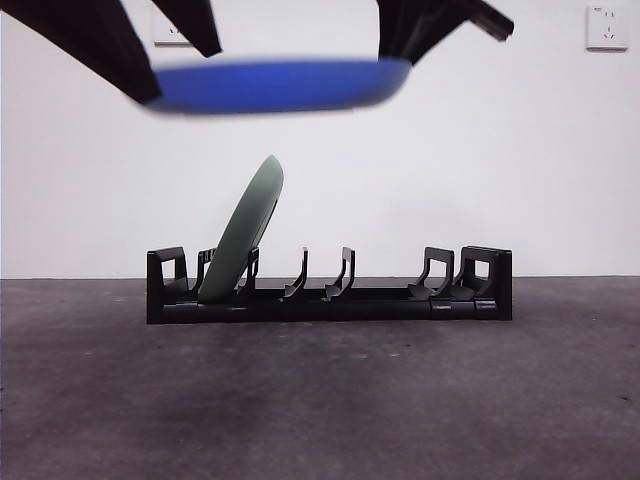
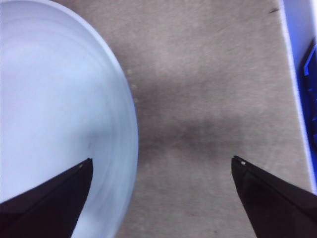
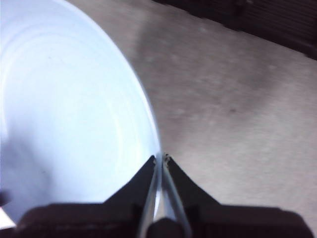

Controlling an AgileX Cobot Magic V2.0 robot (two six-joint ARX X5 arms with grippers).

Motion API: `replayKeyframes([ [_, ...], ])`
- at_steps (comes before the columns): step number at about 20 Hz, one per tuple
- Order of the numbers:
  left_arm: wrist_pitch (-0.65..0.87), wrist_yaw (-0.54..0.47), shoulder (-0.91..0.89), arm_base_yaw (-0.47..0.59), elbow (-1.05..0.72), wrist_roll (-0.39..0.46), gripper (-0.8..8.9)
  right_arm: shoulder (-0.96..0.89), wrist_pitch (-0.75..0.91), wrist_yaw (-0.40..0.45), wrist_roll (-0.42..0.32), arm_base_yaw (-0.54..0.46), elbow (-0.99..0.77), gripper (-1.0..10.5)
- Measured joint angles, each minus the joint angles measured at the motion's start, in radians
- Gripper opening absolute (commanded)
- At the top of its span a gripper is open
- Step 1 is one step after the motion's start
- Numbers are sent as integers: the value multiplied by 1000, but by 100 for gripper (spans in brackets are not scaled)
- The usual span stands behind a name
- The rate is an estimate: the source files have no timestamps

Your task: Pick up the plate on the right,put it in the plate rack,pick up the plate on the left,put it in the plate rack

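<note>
A blue plate (image 1: 280, 85) with a pale inside hangs flat, high above the plate rack (image 1: 330, 300). My right gripper (image 3: 162, 157) is shut on this plate's rim (image 3: 64, 114). My left gripper (image 2: 163, 166) stands open beside the same plate (image 2: 49, 114), with one jaw over the plate's edge and the other over bare table. In the front view a black arm shows at each end of the plate; I cannot tell which arm is which there. A green plate (image 1: 245, 235) leans on edge between the prongs near one end of the rack.
The rack stands on a dark grey table (image 1: 320, 400) before a white wall with two sockets (image 1: 607, 27). A blue and white object (image 2: 309, 94) lies at the edge of the left wrist view. A dark strip (image 3: 257, 15) crosses the far corner of the right wrist view.
</note>
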Motion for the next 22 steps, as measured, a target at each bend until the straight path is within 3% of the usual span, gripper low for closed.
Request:
replayKeyframes([
  [2, 26, -16, 11, -2, 0, 8, 408, -23, 0, -5, 6, 0, 0, -12],
  [4, 41, -18, 12, -4, 0, 13, 241, -27, 0, -7, 16, 0, 0, -12],
  [11, 43, -21, 11, -4, 0, 8, -12, -27, 0, -18, 30, -1, 0, -12],
  [20, 55, -19, 9, -5, 5, -2, -8, -27, -1, -16, 37, 0, 0, 6],
  [21, 55, -13, 9, -5, 5, -7, -8, -27, -1, -17, 37, 0, 0, 24],
  [22, 57, 4, 9, -5, 5, -18, -8, -27, -1, -15, 37, 0, 0, 119],
])
